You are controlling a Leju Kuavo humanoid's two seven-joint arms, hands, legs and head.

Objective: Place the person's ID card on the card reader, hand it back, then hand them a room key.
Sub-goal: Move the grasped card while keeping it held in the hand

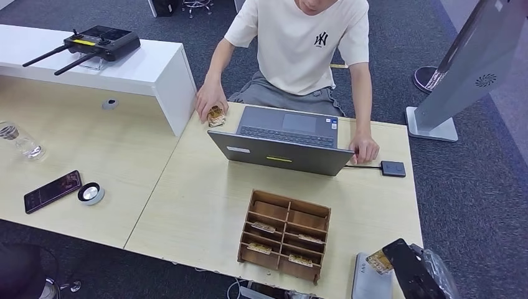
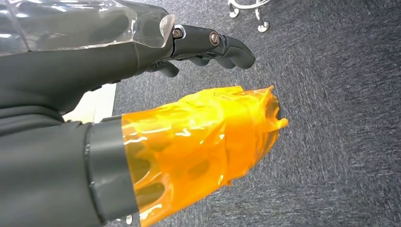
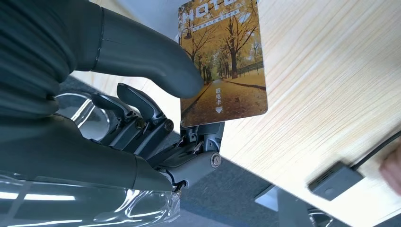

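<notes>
My right hand (image 1: 416, 273) is low over the table's near right corner and pinches a room key card (image 1: 379, 261). In the right wrist view the card (image 3: 222, 61) shows autumn trees, with my thumb (image 3: 146, 54) pressed on its face and the fingers behind it. The black card reader (image 1: 393, 168) (image 3: 335, 181) lies with its cable by the person's hand (image 1: 365, 149). Their other hand (image 1: 210, 99) rests on a small card (image 1: 216, 116) beside the laptop (image 1: 280, 152). My left hand (image 2: 142, 71) hangs over dark carpet, fingers loosely extended, holding nothing.
A wooden compartment box (image 1: 290, 200) holding a few key cards stands in front of me. A grey flat device (image 1: 368, 281) lies under my right hand. A phone (image 1: 52, 190), a round puck (image 1: 91, 194) and a glass (image 1: 15, 140) sit at left. A kiosk stand (image 1: 473, 62) rises at right.
</notes>
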